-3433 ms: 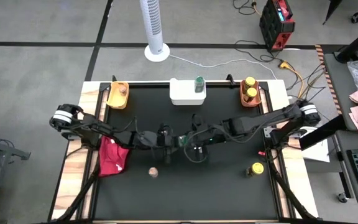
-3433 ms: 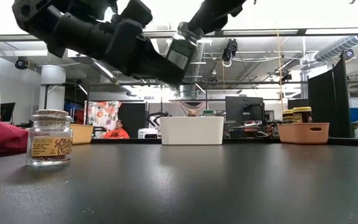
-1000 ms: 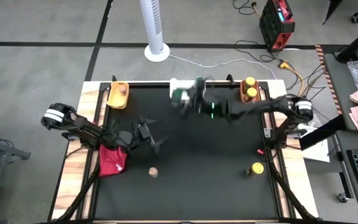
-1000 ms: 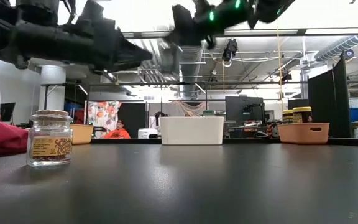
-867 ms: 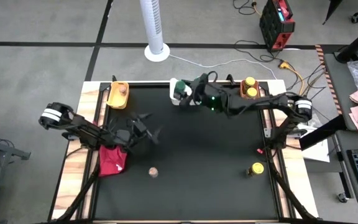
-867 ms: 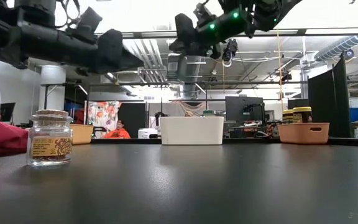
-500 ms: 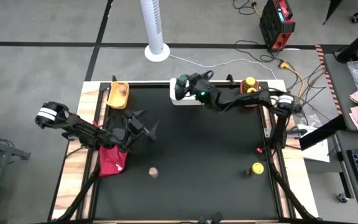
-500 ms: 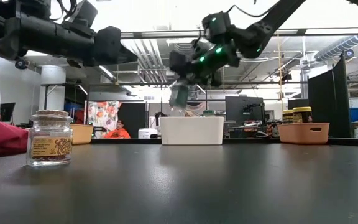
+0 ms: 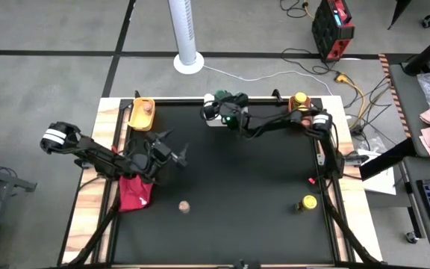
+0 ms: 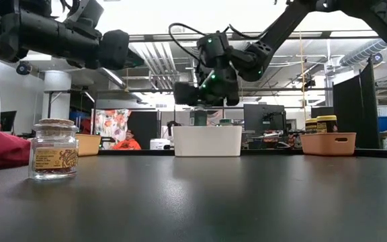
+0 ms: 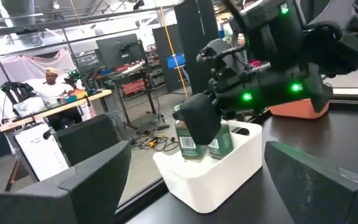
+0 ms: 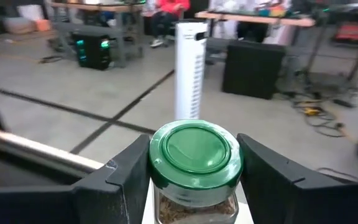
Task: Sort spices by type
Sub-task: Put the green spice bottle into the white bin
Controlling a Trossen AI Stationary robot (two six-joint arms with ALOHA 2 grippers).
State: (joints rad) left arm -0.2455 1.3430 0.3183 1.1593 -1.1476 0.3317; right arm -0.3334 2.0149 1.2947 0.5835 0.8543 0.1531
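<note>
Fingers of the left gripper (image 9: 176,155) stand spread wide and empty, held above the counter (image 9: 245,194) at mid-left, beside the red cloth (image 9: 135,190); idle, low risk. Further left and far, the yellow tray (image 9: 142,114) holds one brown-lidded jar (image 9: 148,107). A second brown-lidded jar (image 10: 53,149) stands alone on the near counter, unsorted. Centre far: right gripper (image 9: 222,107) fingers (image 12: 129,171) clamp a green-lidded jar (image 12: 195,167) over the white tray (image 10: 207,141), which already holds another green-lidded jar (image 11: 221,140) close alongside. Risk: release from height could tip the jar against its neighbour or the tray wall; fingers opening in the narrow tray could knock the neighbour over. Right: the orange tray (image 9: 297,119) carries yellow-lidded jars; one more yellow-lidded jar (image 9: 308,202) waits near right.
</note>
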